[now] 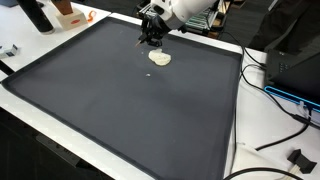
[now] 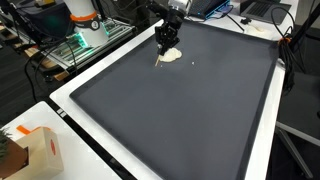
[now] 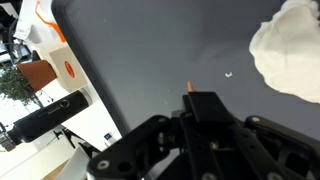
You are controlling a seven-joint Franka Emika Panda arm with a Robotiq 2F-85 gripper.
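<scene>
Right, far left in an exterior view, a carton [image 2: 38,150] sits on the white surface [image 2: 80,128]. It carries an orange patch, but the print is too small to read. In the wrist view the left edge shows a black cylinder [image 3: 45,115] standing on that surface, with a brown plant pot [image 3: 40,72] just behind it, and any lettering there is blurred too.

Moving in, the big dark mat [image 1: 130,110] covers nearly the whole surface in both exterior views.

Now the tool [image 1: 152,40], up near the mat's far edge and pointing down. From the wrist its fingers [image 3: 203,105] look pressed together, and a thin stick [image 3: 188,88] with an orange tip pokes out between them, so it's clenched on that stick. In an exterior view the stick [image 2: 159,60] slants down from the tool [image 2: 167,38] to the mat.

Just right of the tip lies a tiny white speck [image 3: 230,74]. Then comes the lump [image 3: 290,50], pale, crumpled and soft-looking, flat on the mat. It sits just beside the tool in both exterior views [image 1: 160,58] [image 2: 172,55], and whether the stick touches it I can't tell.

Far right, black cables [image 1: 272,95] trail off the surface's edge.
</scene>
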